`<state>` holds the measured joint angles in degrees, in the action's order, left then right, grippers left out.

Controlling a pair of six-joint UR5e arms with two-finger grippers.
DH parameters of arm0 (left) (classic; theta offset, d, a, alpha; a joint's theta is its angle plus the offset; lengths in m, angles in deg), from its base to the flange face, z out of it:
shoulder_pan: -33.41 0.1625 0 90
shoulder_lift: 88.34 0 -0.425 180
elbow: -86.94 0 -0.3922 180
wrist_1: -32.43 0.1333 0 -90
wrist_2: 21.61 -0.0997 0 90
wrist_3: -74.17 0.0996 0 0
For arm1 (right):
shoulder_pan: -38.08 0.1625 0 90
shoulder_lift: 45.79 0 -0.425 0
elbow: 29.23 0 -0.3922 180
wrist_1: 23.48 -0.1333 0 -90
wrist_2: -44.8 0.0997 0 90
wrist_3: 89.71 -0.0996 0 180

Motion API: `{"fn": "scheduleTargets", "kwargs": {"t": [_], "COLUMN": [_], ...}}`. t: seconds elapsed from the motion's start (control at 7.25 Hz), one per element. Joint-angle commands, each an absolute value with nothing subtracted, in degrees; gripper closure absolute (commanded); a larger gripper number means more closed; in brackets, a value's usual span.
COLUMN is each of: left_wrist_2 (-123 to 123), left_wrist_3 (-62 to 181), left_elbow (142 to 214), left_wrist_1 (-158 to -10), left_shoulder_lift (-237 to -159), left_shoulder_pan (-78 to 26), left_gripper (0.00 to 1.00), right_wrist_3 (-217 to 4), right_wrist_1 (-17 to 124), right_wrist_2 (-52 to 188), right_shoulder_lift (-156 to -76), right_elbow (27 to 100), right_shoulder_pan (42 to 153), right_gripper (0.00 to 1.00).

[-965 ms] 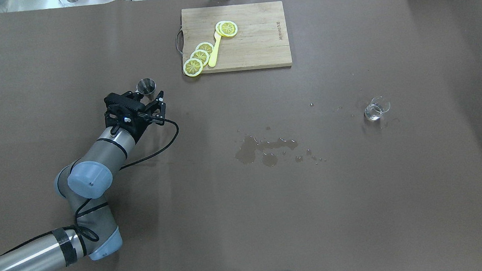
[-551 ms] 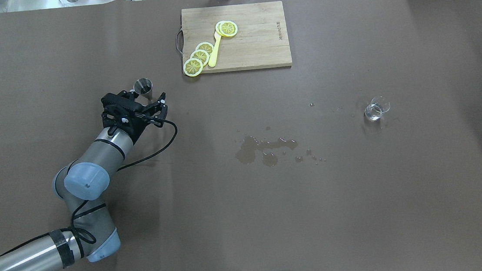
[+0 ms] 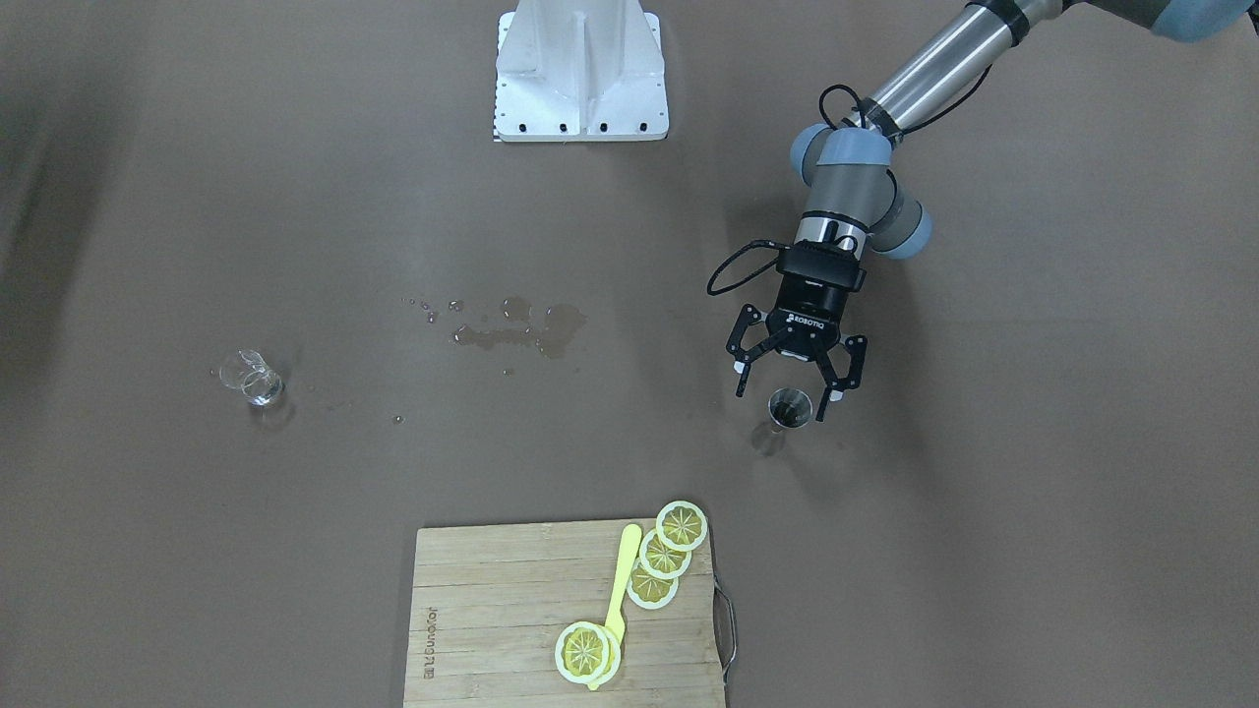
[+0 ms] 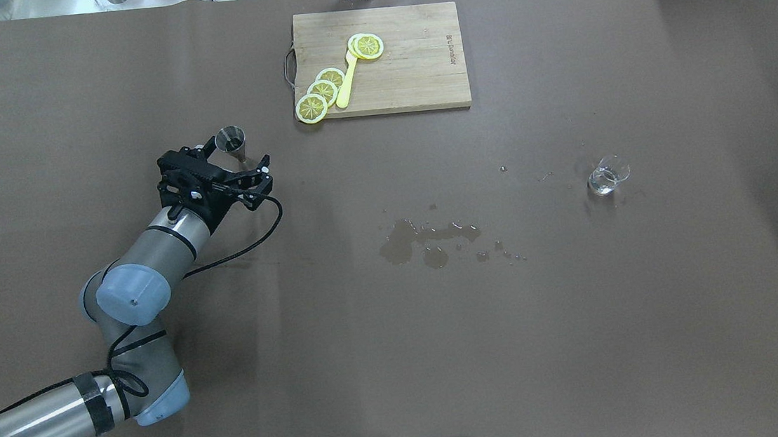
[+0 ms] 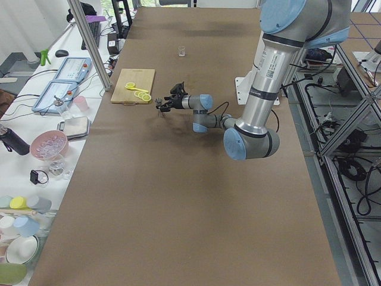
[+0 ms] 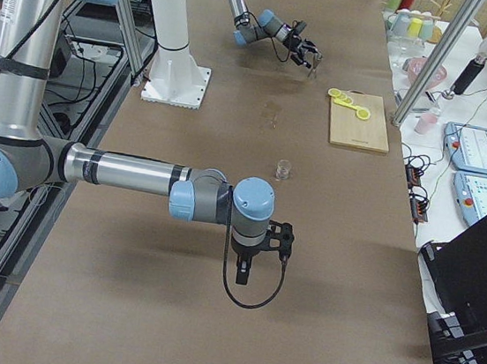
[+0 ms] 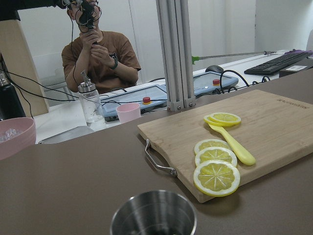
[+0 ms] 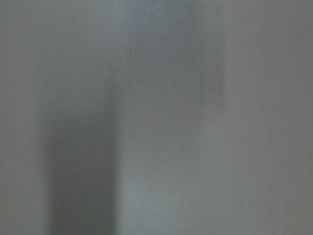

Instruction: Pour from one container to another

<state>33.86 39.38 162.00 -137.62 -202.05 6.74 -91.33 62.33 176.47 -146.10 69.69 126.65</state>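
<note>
Your left gripper (image 3: 789, 383) hangs open close by the jigger (image 3: 790, 408), holding nothing; the right gripper (image 6: 279, 240) is open too. The glass cup (image 4: 607, 177) sits well apart, so pouring looks not yet done.

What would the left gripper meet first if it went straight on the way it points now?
The jigger, probably: it stands just ahead of the open left gripper, roughly centred in its opening. Farther on lies the board.
</note>
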Motion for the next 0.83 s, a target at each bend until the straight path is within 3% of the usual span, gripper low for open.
{"fn": "scheduleTargets", "kwargs": {"t": [0.0, 0.69], "left_wrist_2": [33.2, 32.6], "left_wrist_3": [39.5, 39.4], "left_elbow": [167.0, 186.0], "left_wrist_1": [-137.6, -134.0], "left_shoulder_lift": [-199.0, -186.1], "left_shoulder_pan": [6.8, 7.2], "left_gripper": [0.02, 0.02], "right_wrist_3": [-91.6, -90.5], "right_wrist_1": [62.4, 63.1], "right_wrist_2": [176.3, 176.0], "right_shoulder_lift": [-145.5, -143.6], "right_elbow": [68.6, 68.5], "right_shoulder_pan": [126.8, 126.8], "right_gripper": [0.00, 0.00]}}
